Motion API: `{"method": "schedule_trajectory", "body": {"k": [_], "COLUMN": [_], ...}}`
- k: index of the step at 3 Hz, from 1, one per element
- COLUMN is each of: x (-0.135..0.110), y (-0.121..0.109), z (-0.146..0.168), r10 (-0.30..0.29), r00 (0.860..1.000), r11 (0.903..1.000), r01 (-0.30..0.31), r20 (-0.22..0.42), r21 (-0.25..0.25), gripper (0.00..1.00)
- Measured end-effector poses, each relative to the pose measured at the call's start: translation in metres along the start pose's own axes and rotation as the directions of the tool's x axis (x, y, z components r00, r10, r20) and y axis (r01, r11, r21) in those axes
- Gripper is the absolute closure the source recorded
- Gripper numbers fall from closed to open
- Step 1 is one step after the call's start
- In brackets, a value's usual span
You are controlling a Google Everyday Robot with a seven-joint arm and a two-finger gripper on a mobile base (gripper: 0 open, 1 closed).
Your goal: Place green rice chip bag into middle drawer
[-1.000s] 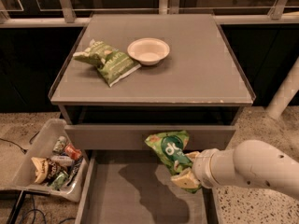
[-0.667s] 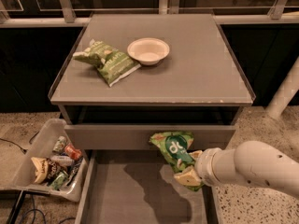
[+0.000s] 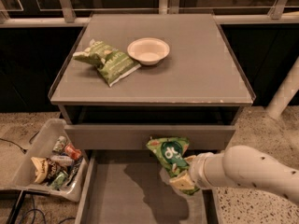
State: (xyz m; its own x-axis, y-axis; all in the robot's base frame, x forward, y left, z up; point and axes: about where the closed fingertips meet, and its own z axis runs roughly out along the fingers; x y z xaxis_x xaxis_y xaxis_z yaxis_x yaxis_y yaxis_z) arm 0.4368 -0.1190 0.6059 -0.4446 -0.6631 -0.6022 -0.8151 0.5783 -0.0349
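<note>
The green rice chip bag (image 3: 169, 154) is deep green with white logo letters and yellow chips pictured at its lower end. It hangs tilted in the air above the right part of the open middle drawer (image 3: 126, 199), just in front of the closed drawer front above. My gripper (image 3: 187, 171) reaches in from the right at the end of the white arm and is shut on the bag's lower right side. The bag hides most of the fingers.
A paler olive-green bag (image 3: 108, 61) and a white bowl (image 3: 148, 50) lie on the cabinet top (image 3: 201, 78). A grey bin (image 3: 35, 146) holding several snacks stands on the floor left of the drawer. A white post (image 3: 285, 94) stands at the right.
The gripper and bag have shifted only slightly over the right part of the drawer. The bag stays held.
</note>
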Motion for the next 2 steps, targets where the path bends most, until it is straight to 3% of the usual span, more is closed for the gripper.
{"method": "schedule_trajectory", "body": {"k": [1,2], "x": [0.023,0.041], "y": [0.021,0.037], "z": [0.047,0.085], "r10": [-0.010,-0.024], "r00": [0.999,0.999], "r11": [0.9987,0.9965], "r01": [0.008,0.022], "r20": [-0.033,-0.024], "r21": [-0.050,-0.080], "gripper": [1.00,1.00]}}
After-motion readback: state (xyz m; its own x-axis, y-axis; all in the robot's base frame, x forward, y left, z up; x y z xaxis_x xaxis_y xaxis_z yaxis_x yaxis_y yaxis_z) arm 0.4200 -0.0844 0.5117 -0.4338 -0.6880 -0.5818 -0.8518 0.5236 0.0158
